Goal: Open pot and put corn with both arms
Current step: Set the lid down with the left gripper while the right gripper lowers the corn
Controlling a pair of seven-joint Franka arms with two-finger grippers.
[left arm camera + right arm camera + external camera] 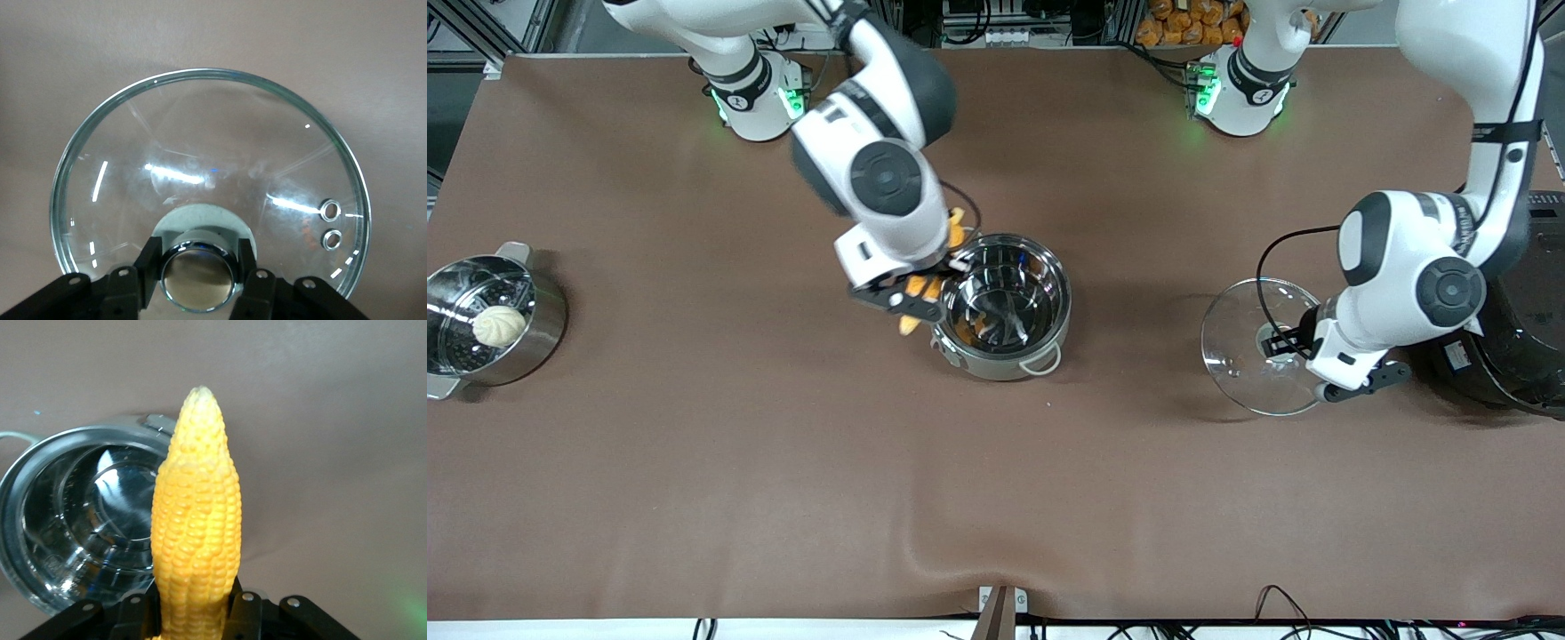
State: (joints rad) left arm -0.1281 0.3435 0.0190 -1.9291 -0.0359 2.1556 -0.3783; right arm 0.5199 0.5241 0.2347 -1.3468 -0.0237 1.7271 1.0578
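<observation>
The steel pot (1007, 307) stands open mid-table, its inside bare; it also shows in the right wrist view (80, 527). My right gripper (911, 298) is shut on the yellow corn (921, 289) and holds it over the pot's rim. In the right wrist view the corn (197, 540) points away from the gripper (195, 613), beside the pot. My left gripper (1294, 342) is shut on the knob (198, 275) of the glass lid (1256, 345), toward the left arm's end of the table. The lid (207, 173) shows in part in the left wrist view.
A steel steamer pot (543, 324) with a white bun (499, 325) sits at the right arm's end of the table. A big black cooker (1525, 329) stands at the left arm's end, close to the lid. The brown cloth has a fold (925, 551) near the front edge.
</observation>
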